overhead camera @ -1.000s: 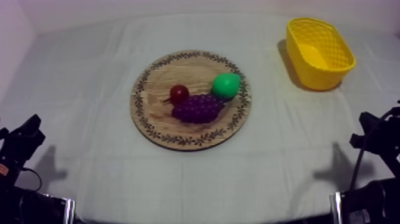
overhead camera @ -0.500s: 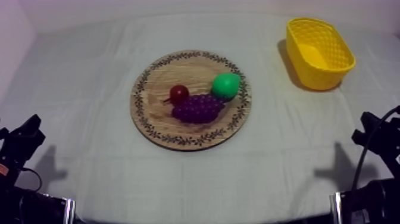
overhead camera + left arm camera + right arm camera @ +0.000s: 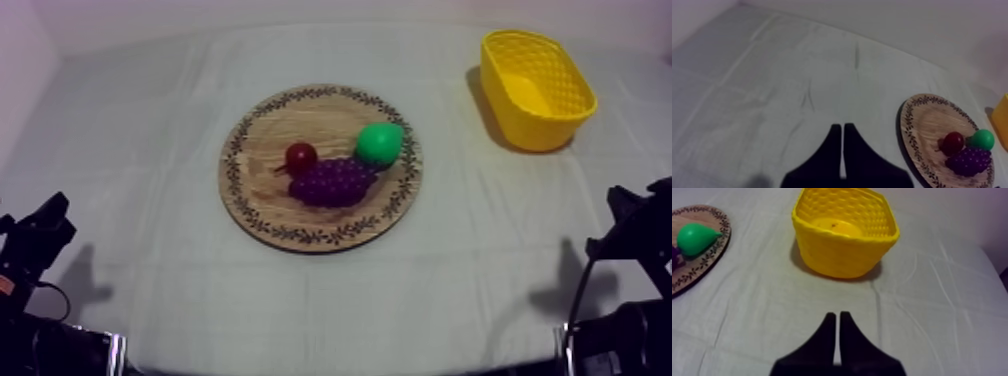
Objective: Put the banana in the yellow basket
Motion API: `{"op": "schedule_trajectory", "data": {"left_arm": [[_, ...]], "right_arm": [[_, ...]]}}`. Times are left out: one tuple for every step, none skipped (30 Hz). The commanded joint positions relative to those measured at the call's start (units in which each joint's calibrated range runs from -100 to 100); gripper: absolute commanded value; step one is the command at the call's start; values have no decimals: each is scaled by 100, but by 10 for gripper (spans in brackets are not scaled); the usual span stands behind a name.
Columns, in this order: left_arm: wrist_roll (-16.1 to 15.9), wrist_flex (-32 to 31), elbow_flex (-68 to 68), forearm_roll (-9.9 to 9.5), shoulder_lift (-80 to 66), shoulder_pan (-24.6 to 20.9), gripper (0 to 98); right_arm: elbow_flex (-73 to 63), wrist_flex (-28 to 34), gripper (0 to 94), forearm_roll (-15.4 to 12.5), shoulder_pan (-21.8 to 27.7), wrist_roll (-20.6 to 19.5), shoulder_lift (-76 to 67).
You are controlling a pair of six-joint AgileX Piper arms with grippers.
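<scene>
The yellow basket (image 3: 548,128) stands at the table's back right. Nothing lies on its floor. The round wooden board (image 3: 300,118) in the middle carries a green pear (image 3: 380,143), purple grapes (image 3: 335,182) and a small red fruit (image 3: 301,155), with no banana on it. My left gripper (image 3: 838,125) is shut on nothing over bare cloth, left of the board (image 3: 922,120). My right gripper (image 3: 835,313) is also shut and empty, on the near side of the basket (image 3: 842,255).
In the top view both arms sit low at the near corners, the left (image 3: 38,240) and the right (image 3: 630,225). Open cloth lies between board and basket. The pear (image 3: 694,238) rests near the board's rim (image 3: 702,263) on the basket's side.
The right arm has drifted slightly toward the table's near right edge. The fruit, board, basket and left arm have not moved.
</scene>
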Motion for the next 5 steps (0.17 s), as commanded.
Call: {"op": "schedule_trajectory", "data": {"left_arm": [[1,1,1,-2,-1,1,1],[1,1,1,-2,-1,1,1],[1,1,1,-2,-1,1,1],[1,1,1,-2,-1,1,1],[1,1,1,-2,-1,1,1]], "right_arm": [[5,-3,6,-3,1,-6,-2],[5,-3,6,-3,1,-8,-2],[5,-3,6,-3,1,-10,-2],[5,-3,6,-3,1,-12,-2],[5,-4,6,-3,1,-11,-2]]}}
